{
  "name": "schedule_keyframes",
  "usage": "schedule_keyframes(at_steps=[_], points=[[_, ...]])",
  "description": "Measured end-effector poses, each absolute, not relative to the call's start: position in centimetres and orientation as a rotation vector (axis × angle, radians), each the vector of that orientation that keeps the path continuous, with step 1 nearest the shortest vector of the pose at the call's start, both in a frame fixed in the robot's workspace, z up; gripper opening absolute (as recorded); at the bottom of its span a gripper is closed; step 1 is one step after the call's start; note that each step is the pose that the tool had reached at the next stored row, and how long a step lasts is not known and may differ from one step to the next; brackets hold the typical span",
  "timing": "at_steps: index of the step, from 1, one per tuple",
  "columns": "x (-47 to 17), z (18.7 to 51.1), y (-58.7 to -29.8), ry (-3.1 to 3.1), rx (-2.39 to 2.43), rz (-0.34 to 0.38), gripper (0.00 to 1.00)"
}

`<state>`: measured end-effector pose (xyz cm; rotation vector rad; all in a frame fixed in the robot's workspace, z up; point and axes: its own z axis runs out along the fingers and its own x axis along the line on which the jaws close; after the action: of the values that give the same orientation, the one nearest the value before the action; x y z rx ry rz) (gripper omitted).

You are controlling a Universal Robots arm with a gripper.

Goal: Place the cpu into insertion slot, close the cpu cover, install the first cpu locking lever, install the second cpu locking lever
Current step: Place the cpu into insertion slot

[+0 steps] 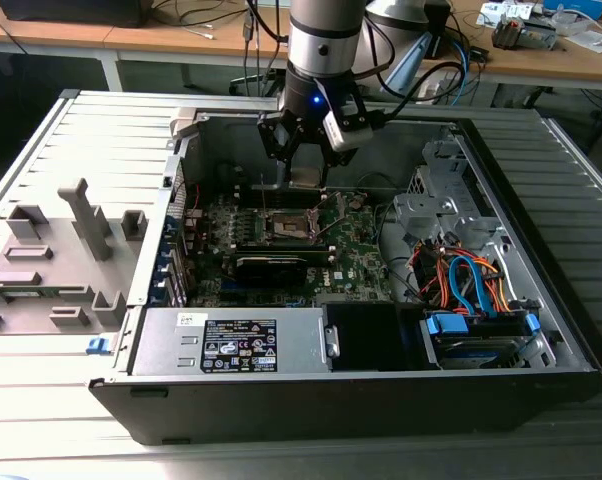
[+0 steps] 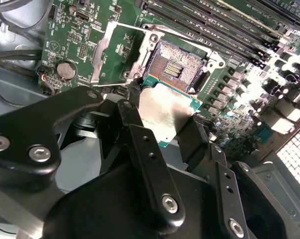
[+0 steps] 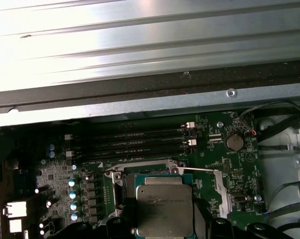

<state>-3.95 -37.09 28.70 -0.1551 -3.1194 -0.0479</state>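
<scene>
My gripper (image 1: 307, 160) hangs inside the open computer case, shut on the cpu (image 1: 308, 179), a small square chip with a silver-grey top. In both wrist views the cpu (image 2: 165, 112) (image 3: 164, 209) sits between the two black fingers (image 2: 135, 107), held just above the insertion slot (image 2: 175, 67) and apart from it. The slot's brownish-gold pin field lies bare; in the first wrist view the chip hides most of the slot (image 3: 145, 178). The cpu cover (image 2: 109, 52) (image 3: 223, 186) is swung open to one side of the socket. A thin wire locking lever (image 2: 127, 25) stands raised beside it.
The green motherboard (image 1: 361, 250) carries long black memory slots (image 3: 135, 142) and a coin battery (image 3: 234, 143) near the socket. A power supply box (image 1: 231, 342) lies along the case's near wall, and a drive with blue and orange cables (image 1: 476, 300) at the exterior view's right. A grey fixture (image 1: 61, 250) stands outside on the left.
</scene>
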Motion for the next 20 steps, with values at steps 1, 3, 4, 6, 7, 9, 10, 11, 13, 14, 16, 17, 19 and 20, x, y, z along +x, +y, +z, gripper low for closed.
schedule_keyframes(at_steps=[1, 3, 4, 6, 7, 9, 10, 11, 13, 14, 16, 17, 19, 20], points=[[-3.94, 28.7, -37.09, -3.119, -0.157, -0.048, 0.55], [-3.95, 28.69, -37.09, -3.119, -0.161, -0.048, 0.55], [-3.95, 28.69, -37.09, -3.119, -0.162, -0.048, 0.55], [-3.94, 28.68, -37.09, -3.119, -0.166, -0.048, 0.55], [-3.95, 28.67, -37.09, -3.119, -0.168, -0.048, 0.55], [-3.95, 28.66, -37.09, -3.119, -0.171, -0.048, 0.55], [-3.95, 28.66, -37.09, -3.119, -0.173, -0.048, 0.55], [-3.94, 28.65, -37.09, -3.119, -0.175, -0.048, 0.55], [-3.95, 28.64, -37.09, -3.118, -0.178, -0.048, 0.55], [-3.95, 28.64, -37.09, -3.118, -0.18, -0.048, 0.55], [-3.95, 28.63, -37.09, -3.118, -0.183, -0.048, 0.55], [-3.94, 28.62, -37.09, -3.118, -0.185, -0.048, 0.55], [-3.95, 28.61, -37.09, -3.118, -0.191, -0.048, 0.55], [-3.95, 28.61, -37.09, -3.118, -0.192, -0.048, 0.55]])
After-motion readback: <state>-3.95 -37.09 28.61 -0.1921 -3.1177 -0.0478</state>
